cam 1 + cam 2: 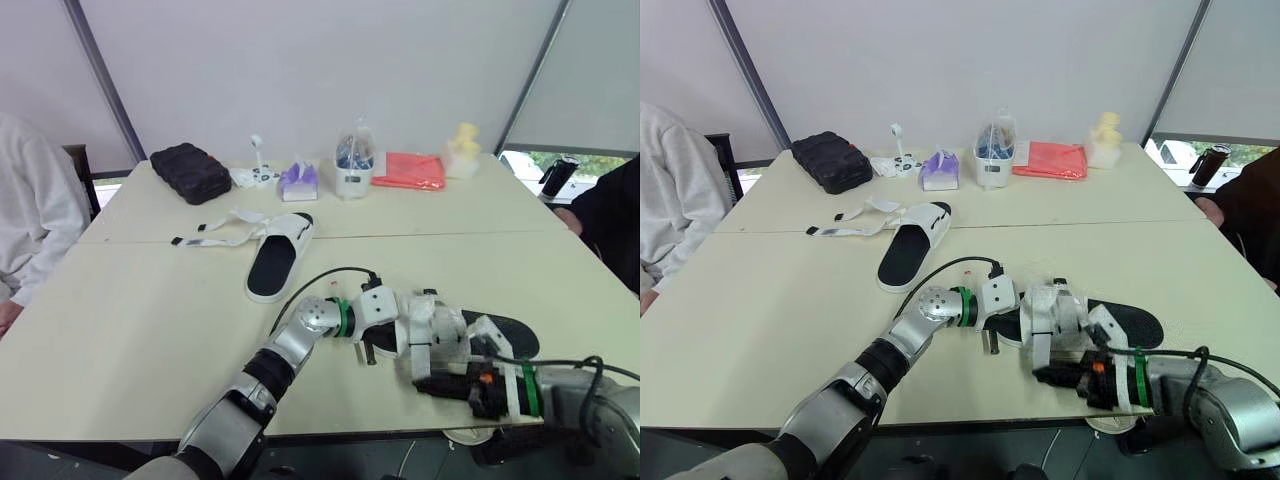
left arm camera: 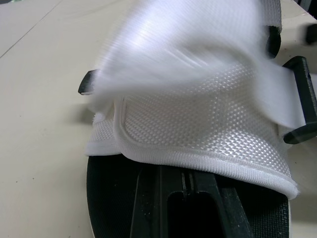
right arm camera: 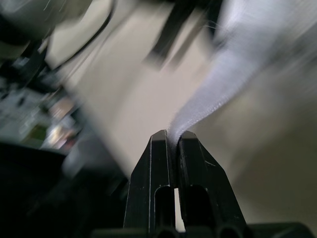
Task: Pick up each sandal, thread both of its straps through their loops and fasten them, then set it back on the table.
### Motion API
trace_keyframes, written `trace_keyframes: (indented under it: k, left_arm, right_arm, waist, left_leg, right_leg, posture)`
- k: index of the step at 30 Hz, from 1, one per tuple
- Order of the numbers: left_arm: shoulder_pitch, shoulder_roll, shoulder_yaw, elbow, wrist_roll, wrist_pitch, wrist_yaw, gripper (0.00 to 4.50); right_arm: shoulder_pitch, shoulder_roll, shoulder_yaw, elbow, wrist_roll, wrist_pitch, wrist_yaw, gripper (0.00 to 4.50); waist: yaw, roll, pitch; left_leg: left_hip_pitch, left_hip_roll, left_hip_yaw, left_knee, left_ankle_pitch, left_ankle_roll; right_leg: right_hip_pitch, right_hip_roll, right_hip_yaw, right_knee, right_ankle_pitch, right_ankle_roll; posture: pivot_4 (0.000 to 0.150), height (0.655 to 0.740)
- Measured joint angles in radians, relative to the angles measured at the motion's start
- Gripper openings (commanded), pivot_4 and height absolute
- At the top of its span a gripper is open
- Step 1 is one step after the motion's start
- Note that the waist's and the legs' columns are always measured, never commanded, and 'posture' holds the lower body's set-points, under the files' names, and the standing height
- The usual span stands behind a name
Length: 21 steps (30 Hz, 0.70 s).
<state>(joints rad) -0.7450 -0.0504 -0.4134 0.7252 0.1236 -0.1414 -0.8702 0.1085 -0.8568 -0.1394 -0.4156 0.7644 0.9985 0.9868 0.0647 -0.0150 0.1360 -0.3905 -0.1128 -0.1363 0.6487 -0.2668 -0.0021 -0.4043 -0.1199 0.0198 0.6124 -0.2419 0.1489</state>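
From the head we see the sandal [image 1: 508, 334] lying by the table's [image 1: 140, 330] near edge, long axis left-right, what seems its bare black heel pointing right, the left gripper [image 1: 396, 338] at its upper [image 2: 198, 134], grip we cannot tell; the left wrist shows that upper coarse-woven, white, edge-bound; the right wrist shows the right gripper [image 3: 171, 136] pinched shut on a white strap [image 3: 225, 74].

Head stereo pair: sitting high, facing forward and down over bench [image 1: 120, 340], standing well back. Both eyes sharing whole benchtop, near sandal [image 1: 505, 332], far sandal [image 1: 278, 255], items lining back edge.

Left wrist camera: sitting almost against near sandal's white upper, facing across bench. Sharing that sandal with head pair.

Right wrist camera: looking along right claw [image 3: 173, 136], very near, white strap [image 3: 213, 94] lying pinched between its tips. Sharing strap and bench edge with head pair.
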Motion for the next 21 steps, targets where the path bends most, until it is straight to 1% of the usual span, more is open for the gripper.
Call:
trace_keyframes:
  k: [2, 5, 9, 11, 14, 18, 21]
  left_arm:
    - [0.001, 0.0, 0.0, -0.001, 0.0, 0.0, -0.001, 0.0]
    - [0.002, -0.006, -0.003, 0.001, 0.0, 0.0, -0.003, 0.0]
    - [0.004, -0.008, -0.002, 0.002, 0.0, 0.0, -0.007, 0.0]
    - [0.0, -0.008, -0.001, 0.004, 0.0, -0.001, -0.007, 0.0]
    - [-0.008, -0.011, -0.001, 0.02, 0.0, -0.002, -0.003, 0.0]
    - [-0.01, -0.012, 0.001, 0.024, -0.003, -0.005, -0.008, 0.0]
    - [-0.019, -0.007, 0.024, 0.039, -0.01, -0.003, 0.001, 0.0]
  right_arm:
    - [0.049, -0.03, 0.006, -0.06, 0.029, 0.019, 0.016, 0.01]
    - [0.066, -0.055, -0.013, -0.106, 0.054, 0.025, 0.017, 0.01]
    - [0.049, -0.054, -0.034, -0.127, 0.104, 0.039, 0.014, 0.01]
    - [-0.022, -0.023, -0.067, -0.105, 0.179, 0.067, -0.001, 0.01]
    - [-0.182, 0.026, -0.135, -0.008, 0.3, 0.117, -0.079, 0.01]
    - [-0.305, 0.113, -0.16, 0.13, 0.372, 0.173, -0.207, 0.01]
    - [-0.348, 0.158, -0.16, 0.2, 0.409, 0.21, -0.262, 0.01]
  waist:
    - [0.0, 0.0, 0.0]
    - [0.0, -0.001, 0.0]
    - [0.0, -0.001, 0.0]
    - [-0.002, -0.002, 0.001]
    - [0.0, -0.002, 0.002]
    - [0.0, -0.004, 0.003]
    - [-0.004, -0.004, 0.003]
  left_leg:
    - [0.0, 0.0, 0.0, 0.0, 0.0, 0.0]
    - [0.0, 0.0, 0.0, 0.0, 0.0, 0.0]
    - [0.0, 0.0, 0.0, 0.0, 0.0, 0.0]
    - [0.0, 0.0, 0.0, 0.0, 0.0, 0.0]
    - [0.0, 0.0, 0.0, 0.001, 0.0, 0.0]
    - [0.0, 0.0, -0.001, 0.0, 0.0, 0.0]
    - [0.0, 0.001, -0.001, 0.0, 0.0, 0.0]
  right_leg:
    - [0.0, 0.0, 0.0, 0.0, 0.0, 0.0]
    - [0.001, 0.0, 0.0, 0.0, 0.0, 0.001]
    - [0.001, 0.0, -0.001, 0.0, -0.001, 0.001]
    - [0.001, 0.0, -0.001, 0.0, -0.001, 0.001]
    - [0.001, 0.0, 0.0, 0.0, 0.0, 0.0]
    - [0.0, 0.0, -0.001, 0.0, 0.0, 0.0]
    - [-0.001, 0.0, 0.0, 0.0, 0.001, -0.001]
  posture:
    - [0.15, 0.74]
    - [0.15, 0.74]
    - [0.15, 0.74]
    - [0.15, 0.74]
    - [0.15, 0.74]
    - [0.15, 0.74]
    - [0.15, 0.74]
